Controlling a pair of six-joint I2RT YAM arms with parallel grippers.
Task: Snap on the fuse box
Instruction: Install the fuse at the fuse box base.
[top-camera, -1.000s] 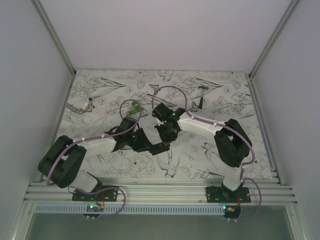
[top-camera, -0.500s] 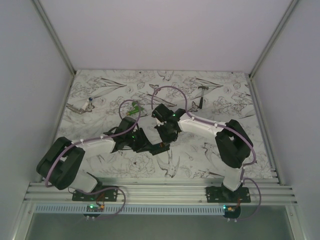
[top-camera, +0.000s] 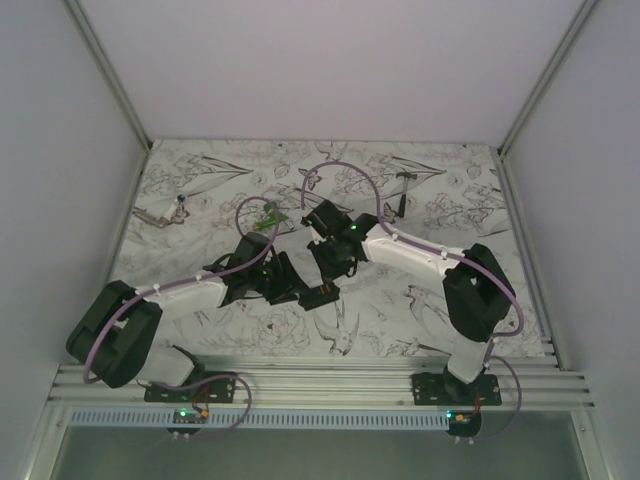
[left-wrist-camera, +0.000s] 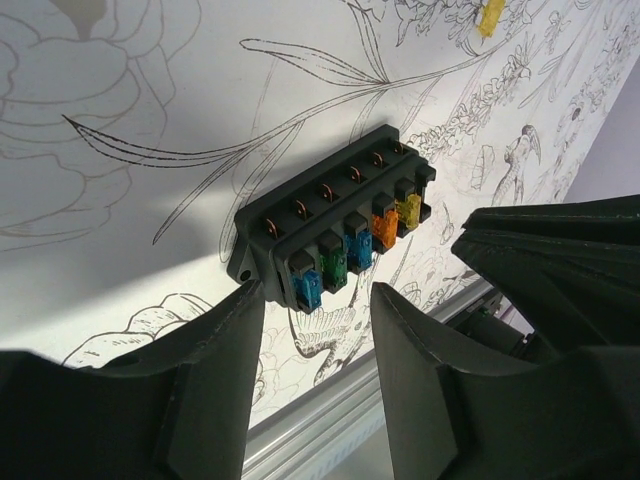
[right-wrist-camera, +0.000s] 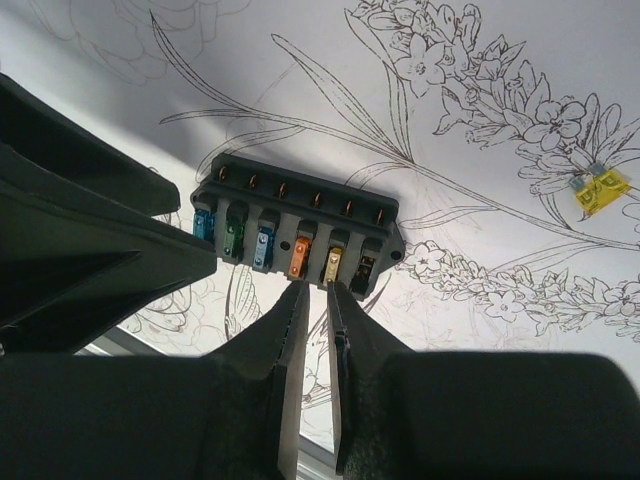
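The fuse box (top-camera: 322, 296) is a small black oblong box lying on the flower-patterned table between both arms. It holds a row of blue, green, orange and yellow fuses (left-wrist-camera: 335, 235) (right-wrist-camera: 295, 235). My left gripper (top-camera: 297, 291) is open and empty, its fingertips (left-wrist-camera: 315, 290) just short of the box's blue-fuse end. My right gripper (top-camera: 326, 279) has its jaws only a narrow slit apart with nothing between them. Its tips (right-wrist-camera: 318, 288) sit at the box's near edge by the orange and yellow fuses.
A small green piece (top-camera: 266, 222) lies behind the left gripper. A loose yellow fuse (right-wrist-camera: 598, 190) lies on the table to the right. A small dark hammer-shaped tool (top-camera: 404, 177) lies at the back right. A metal rail (top-camera: 320, 380) runs along the near edge.
The left arm's elbow has swung down and to the left. The right arm has lifted a little and its gripper has edged back from the fuse box. The box has stayed put.
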